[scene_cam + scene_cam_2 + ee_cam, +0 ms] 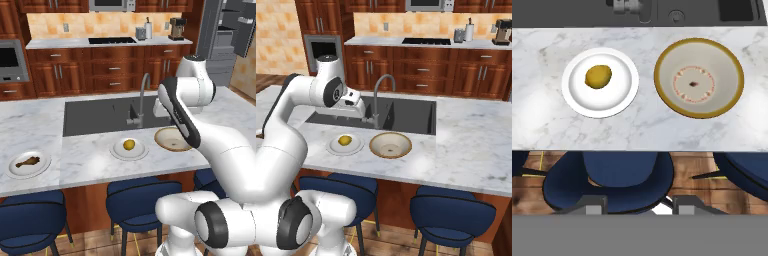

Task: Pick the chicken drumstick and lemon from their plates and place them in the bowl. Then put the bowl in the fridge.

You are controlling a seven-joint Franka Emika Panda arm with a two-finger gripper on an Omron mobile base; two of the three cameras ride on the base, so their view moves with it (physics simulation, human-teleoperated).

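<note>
High over the counter edge the gripper [640,206] hangs parted and empty, nothing picked yet; lemon [598,77] on its plate [622,100] at 9 o'clock of the empty bowl [662,95], so descend onto lemon next.

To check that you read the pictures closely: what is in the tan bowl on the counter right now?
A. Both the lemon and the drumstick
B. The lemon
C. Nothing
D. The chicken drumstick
C. The bowl shows only its bare cream inside, while the lemon lies on its white plate beside the bowl and the drumstick lies on the other plate further along the counter.
</note>
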